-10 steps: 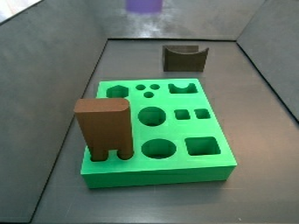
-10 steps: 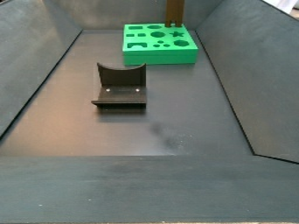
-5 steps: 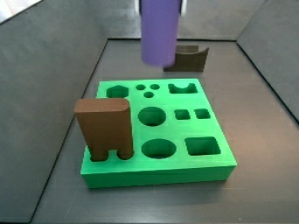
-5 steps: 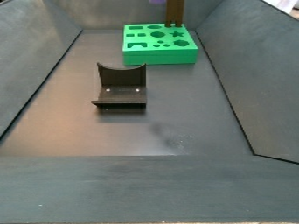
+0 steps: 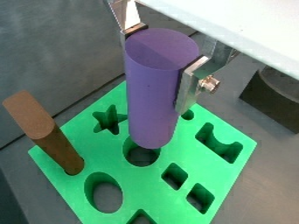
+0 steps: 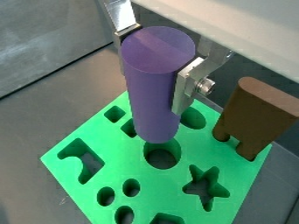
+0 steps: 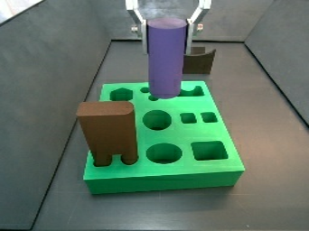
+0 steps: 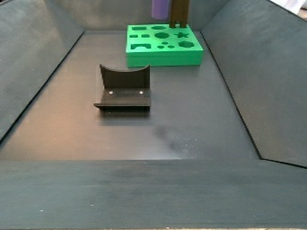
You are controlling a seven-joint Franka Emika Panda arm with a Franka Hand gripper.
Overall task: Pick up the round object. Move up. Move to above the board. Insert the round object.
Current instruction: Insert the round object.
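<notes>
The round object, a purple cylinder peg, hangs upright between the silver fingers of my gripper, which is shut on its upper part. It shows the same way in a wrist view with the gripper. The peg's lower end hovers just above a round hole in the green board. In a side view the peg hangs under the gripper over the rear of the board. In a side view only the peg's lower end shows above the board.
A brown arch-shaped block stands upright in the board's front left corner, also in both wrist views. The dark fixture with a notched upright stands on the floor away from the board, behind it in a side view. Grey walls enclose the floor.
The gripper has come down with the peg: a second ago only the peg's lower end showed at the top of the side view, now it reaches nearly to the board's top.
</notes>
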